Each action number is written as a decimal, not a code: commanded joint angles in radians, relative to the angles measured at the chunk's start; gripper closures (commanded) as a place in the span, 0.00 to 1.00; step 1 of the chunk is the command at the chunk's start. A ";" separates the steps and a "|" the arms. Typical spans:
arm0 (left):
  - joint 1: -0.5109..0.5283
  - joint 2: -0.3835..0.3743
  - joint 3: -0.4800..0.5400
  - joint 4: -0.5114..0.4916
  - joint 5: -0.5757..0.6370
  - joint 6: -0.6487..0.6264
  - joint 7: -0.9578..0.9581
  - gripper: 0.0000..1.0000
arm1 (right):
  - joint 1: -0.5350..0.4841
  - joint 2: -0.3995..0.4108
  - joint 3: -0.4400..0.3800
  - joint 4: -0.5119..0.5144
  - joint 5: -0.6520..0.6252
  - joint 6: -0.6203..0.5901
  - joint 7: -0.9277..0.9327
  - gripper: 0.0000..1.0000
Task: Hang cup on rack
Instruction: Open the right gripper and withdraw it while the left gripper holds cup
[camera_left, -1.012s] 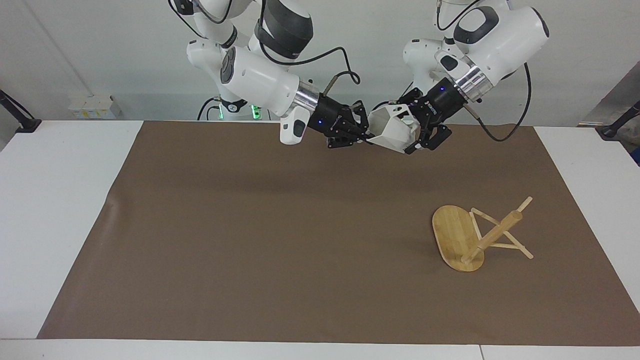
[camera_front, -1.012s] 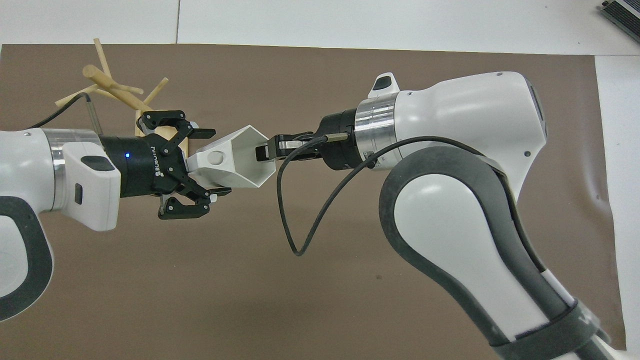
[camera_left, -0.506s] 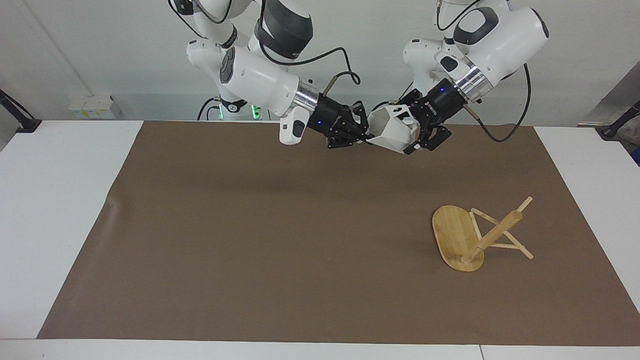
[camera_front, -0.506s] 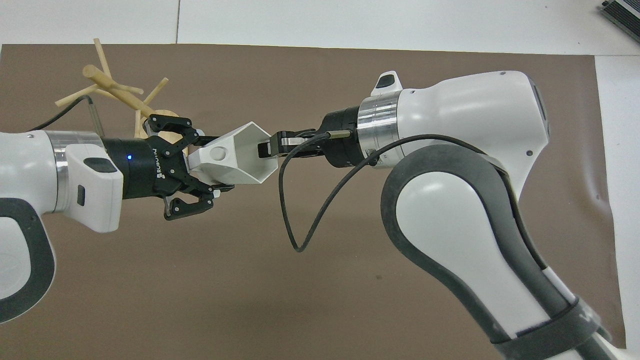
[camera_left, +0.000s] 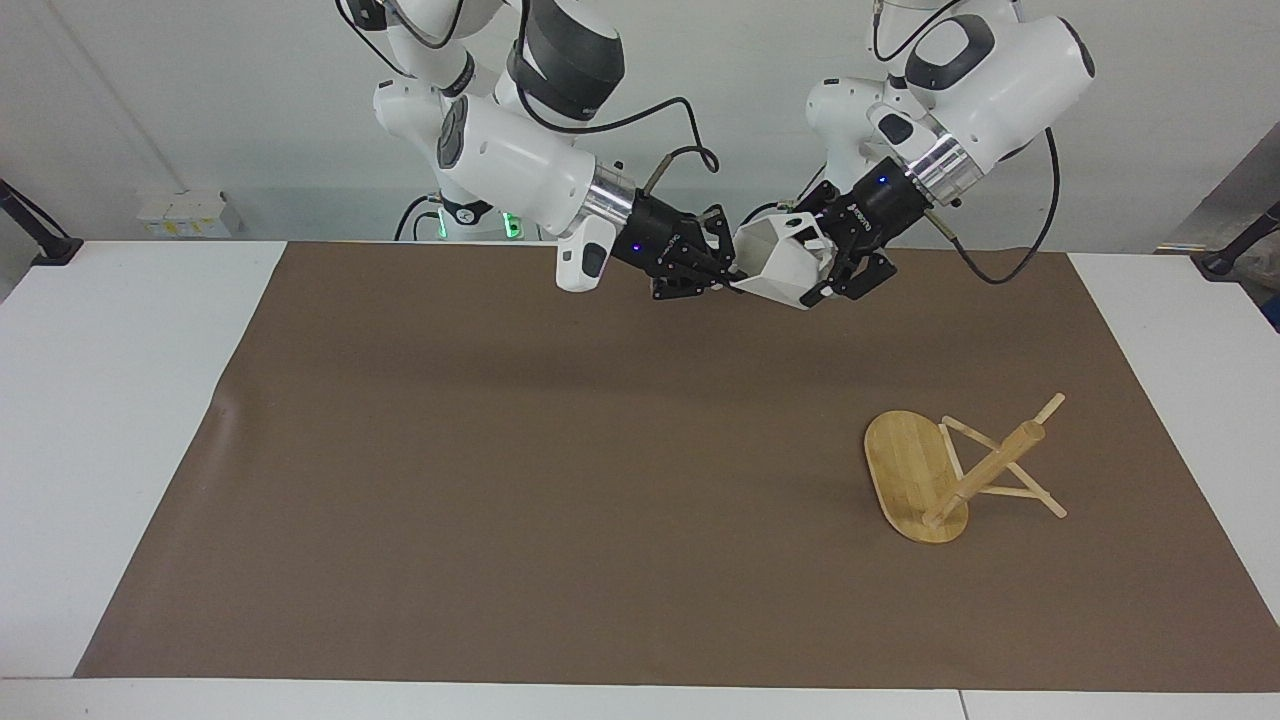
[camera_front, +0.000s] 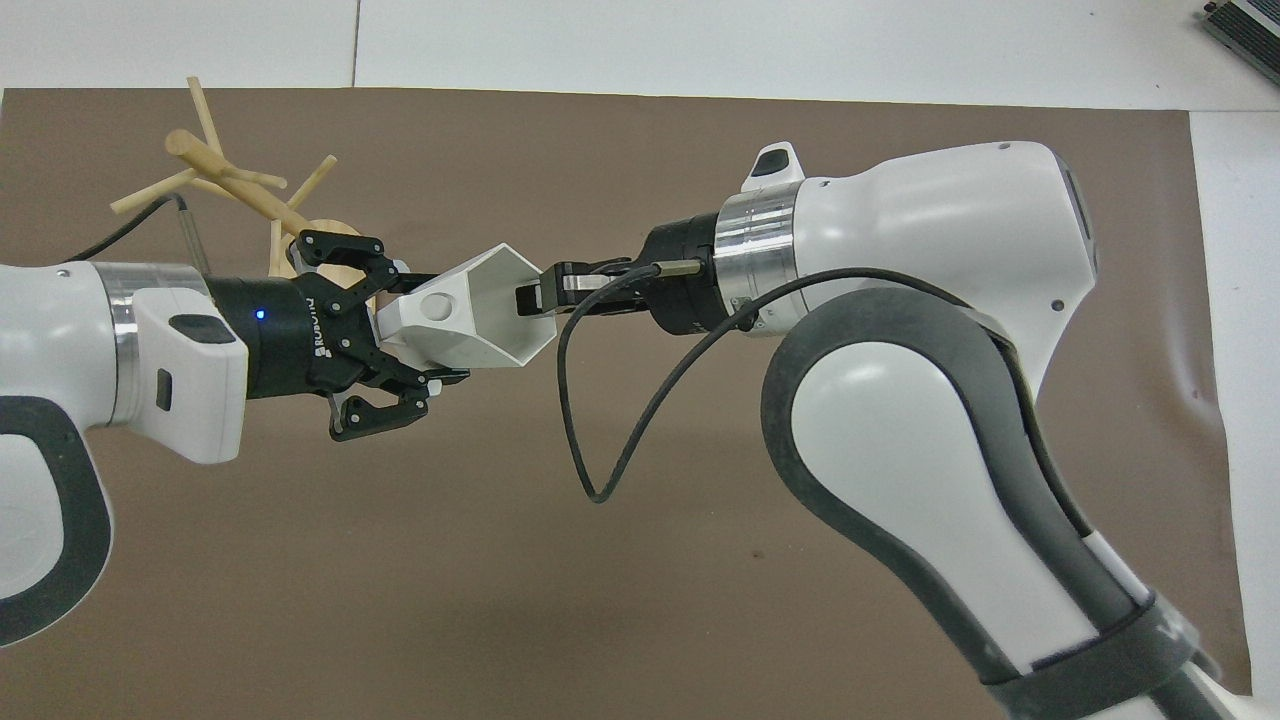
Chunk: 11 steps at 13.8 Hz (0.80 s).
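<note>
Cup: white, faceted, hexagonal rim. Held in the air over the brown mat, well in from the mat's edge closest to the robots. Long axis lies roughly level and runs between the two tools; open mouth faces the right tool, base and pierced handle face the left tool.

Left tool: at the cup's base end, fingers closing in on the handle block, not yet clamped on the cup.

Right tool: at the cup's mouth, fingers pinched together on the rim wall, one fingertip inside the mouth.

Rack: light bamboo, tipped over on the mat toward the left arm's end of the bench, farther from the robots than the cup. Oval base stands on edge; post slants up and away from it, resting on thin pegs. Well apart from the cup.

Bench: white, carrying the mat.
</note>
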 joint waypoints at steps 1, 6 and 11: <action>0.000 -0.008 0.007 -0.010 0.036 0.036 -0.093 1.00 | -0.012 -0.006 0.010 0.000 -0.008 0.005 0.043 0.84; 0.006 -0.006 0.008 -0.013 0.051 0.052 -0.111 1.00 | -0.013 -0.008 0.010 -0.007 -0.008 0.053 0.084 0.00; 0.008 -0.008 0.008 -0.051 0.184 0.160 -0.287 1.00 | -0.067 -0.019 -0.033 -0.009 -0.168 0.065 0.090 0.00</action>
